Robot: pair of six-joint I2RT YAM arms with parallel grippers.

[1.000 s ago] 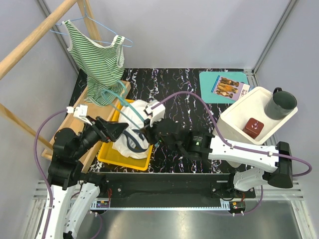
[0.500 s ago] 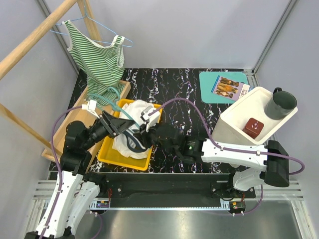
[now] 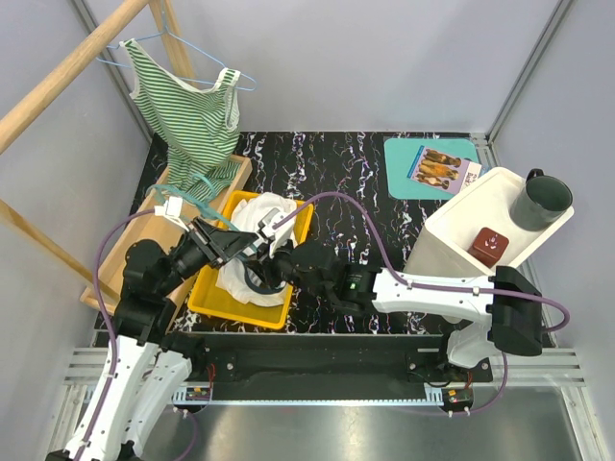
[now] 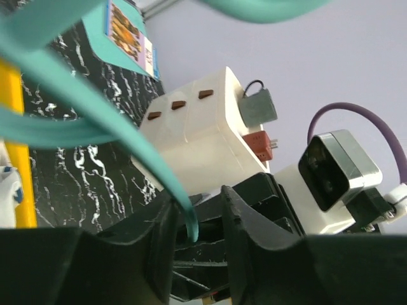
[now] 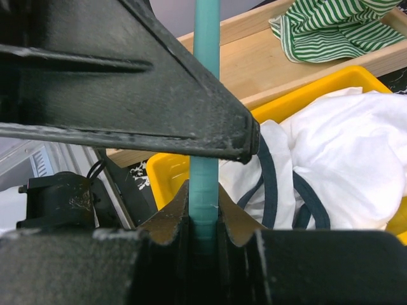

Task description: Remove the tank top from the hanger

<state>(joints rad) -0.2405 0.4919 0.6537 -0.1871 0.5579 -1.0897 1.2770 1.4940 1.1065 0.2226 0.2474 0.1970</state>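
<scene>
My left pincer (image 4: 196, 210) is reaching farther over the yellow tray (image 5: 305, 95), narrowing round the teal hanger (image 5: 206, 95); whether it is gripping yet, I cannot tell. My right pincer (image 5: 205, 216) is clamping that hanger. The white tank top (image 5: 343, 152) is lying in the tray, probably needing its straps slid off next.

The teal hanger (image 5: 205, 159) stands upright, pinched between the right jaws; the white, dark-trimmed tank top (image 5: 343, 146) lies crumpled just right of them.

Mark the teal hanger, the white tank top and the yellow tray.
teal hanger (image 5: 206, 38), right wrist view, straight bar.
white tank top (image 5: 343, 152), right wrist view, body fabric.
yellow tray (image 3: 235, 315), top external view, near rim.
</scene>
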